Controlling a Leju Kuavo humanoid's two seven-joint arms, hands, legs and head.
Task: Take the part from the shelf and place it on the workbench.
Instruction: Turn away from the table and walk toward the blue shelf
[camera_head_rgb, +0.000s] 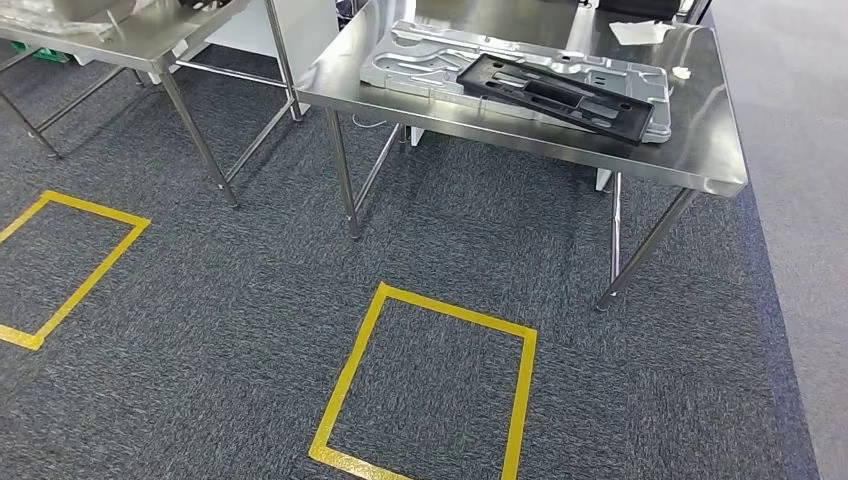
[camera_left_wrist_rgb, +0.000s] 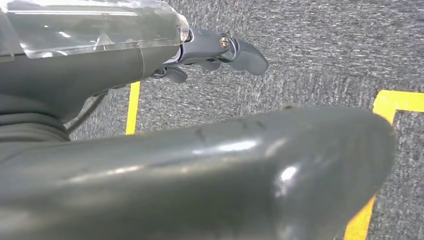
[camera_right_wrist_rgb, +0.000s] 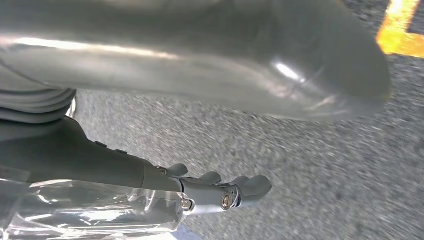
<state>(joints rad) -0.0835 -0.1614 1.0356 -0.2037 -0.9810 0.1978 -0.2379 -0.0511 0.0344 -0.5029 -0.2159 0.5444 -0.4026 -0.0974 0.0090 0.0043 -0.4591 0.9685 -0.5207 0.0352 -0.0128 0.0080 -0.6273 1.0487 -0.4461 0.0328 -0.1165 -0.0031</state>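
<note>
Grey carpet (camera_head_rgb: 200, 330) covers the floor, and two yellow tape squares are marked on it: one (camera_head_rgb: 430, 390) in front of the nearer table and one (camera_head_rgb: 60, 265) to the left, cut off by the picture's edge. Two steel tables stand on the carpet. The workbench (camera_head_rgb: 700, 150) on the right is seen almost whole, its far end cut off; the second table (camera_head_rgb: 150, 50) at upper left shows only a corner and legs, with blurred things on top that cannot be made out.

On the workbench lie two parts: a large silver pressed panel (camera_head_rgb: 420, 65) lying flat, and a black part (camera_head_rgb: 555, 95) resting on top of it, set at an angle across it. Beyond them sit one white crumpled scrap (camera_head_rgb: 640, 30) and one small white bit (camera_head_rgb: 681, 72) near the bench's right edge.

Both arms hang over the carpet. In its wrist view the left hand (camera_left_wrist_rgb: 210, 50) holds nothing; its dark fingers (camera_left_wrist_rgb: 247, 55) reach out straight and close together, with the thick thumb (camera_left_wrist_rgb: 225, 170) apart from them. The right hand (camera_right_wrist_rgb: 220, 192) is the same in its own wrist view: fingers (camera_right_wrist_rgb: 252, 185) extended side by side, thumb (camera_right_wrist_rgb: 225, 55) well apart, nothing held. That view is blurred.
</note>
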